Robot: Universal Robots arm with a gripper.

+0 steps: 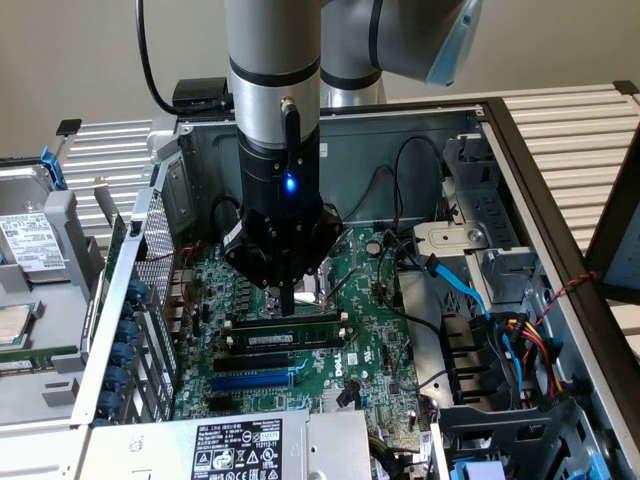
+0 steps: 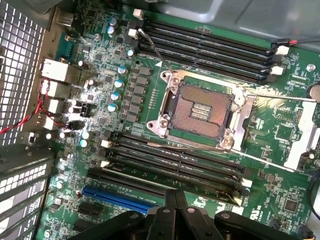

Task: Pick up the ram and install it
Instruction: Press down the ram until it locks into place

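The arm comes down from the top of the exterior view into the open computer case, and its gripper hangs just left of the frame's centre with the fingers drawn together, tips pointing down at the memory slots. The fingertips sit right at the upper edge of the ram, a green stick with a white label strip that lies across the slots just below centre; whether they press on it or stop just short cannot be told. The ram stands on edge in its slot, running side to side, with black empty slots just beneath it and the blue expansion slot lower still.

On the motherboard (seen from the wrist) the bare processor socket sits at centre, the ram runs below it among the slots, and the closed gripper juts in at the lower middle
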